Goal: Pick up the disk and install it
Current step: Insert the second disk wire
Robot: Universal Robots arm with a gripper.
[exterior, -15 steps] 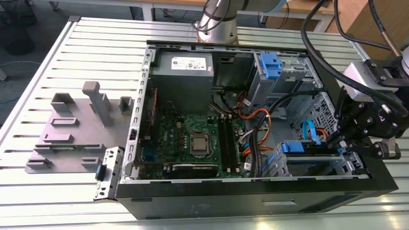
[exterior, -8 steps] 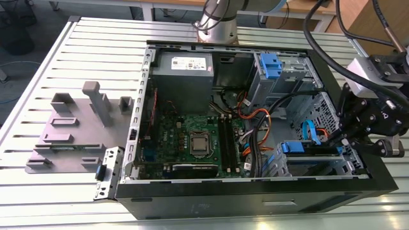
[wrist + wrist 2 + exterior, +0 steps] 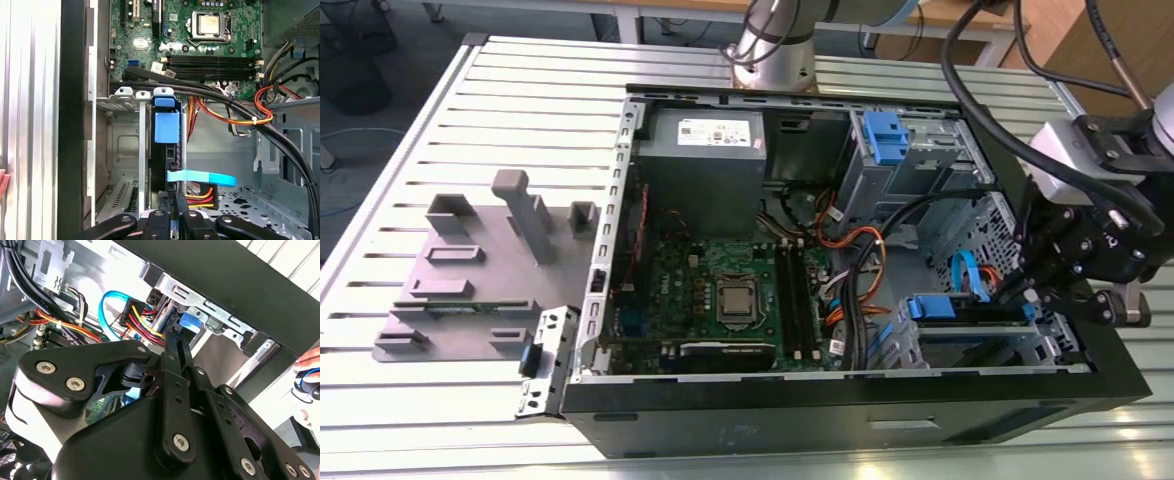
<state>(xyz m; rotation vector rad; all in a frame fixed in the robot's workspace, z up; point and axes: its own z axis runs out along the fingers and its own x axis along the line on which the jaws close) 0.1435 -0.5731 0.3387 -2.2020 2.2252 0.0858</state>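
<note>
Disk (image 3: 166,127) sitting upright in drive cage (image 3: 125,150) inside computer case (image 3: 854,400) — directly ahead of end effector (image 3: 172,202). End effector fingers lying close together at disk's rear edge — whether pinching it, cannot tell.

The gripper (image 3: 1030,292) points down, black linkages drawn close together.
</note>
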